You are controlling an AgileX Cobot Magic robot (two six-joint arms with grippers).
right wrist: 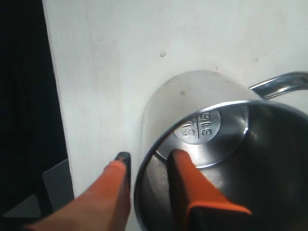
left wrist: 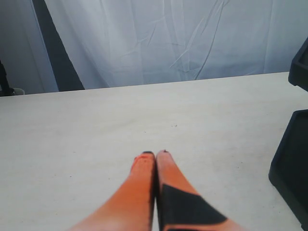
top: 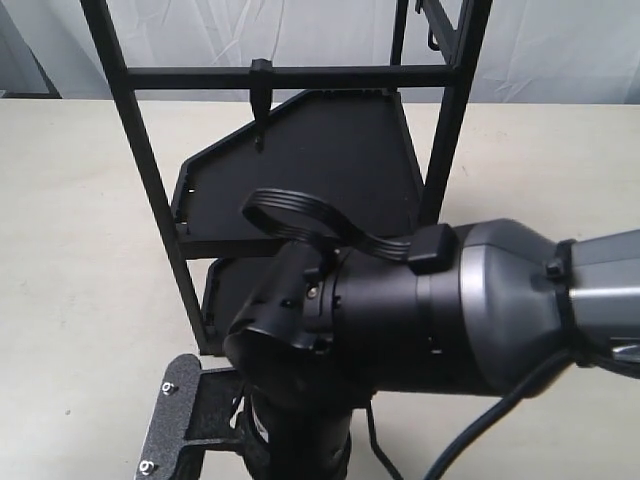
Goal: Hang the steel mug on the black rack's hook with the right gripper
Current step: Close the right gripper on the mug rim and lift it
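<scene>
The steel mug [right wrist: 192, 96] stands upright on the pale table, its stamped base [right wrist: 204, 126] showing through the mouth and its handle [right wrist: 284, 82] sticking out to one side. My right gripper [right wrist: 150, 156] is open astride the mug's wall, with one orange finger [right wrist: 185, 178] inside and the other [right wrist: 113, 183] outside, a little clear of the wall. In the exterior view the mug is out of frame below my right arm [top: 440, 320]. The black rack [top: 300, 170] stands beyond it, and the hook [top: 260, 100] hangs from its crossbar. My left gripper [left wrist: 155, 154] is shut and holds nothing.
The rack's two shelves [top: 330, 150] sit behind the right arm. A shelf corner [left wrist: 291, 163] shows beside the left gripper. A smaller thin hook [top: 432, 25] hangs at the rack's top right. A dark area [right wrist: 24, 120] lies past the table's edge.
</scene>
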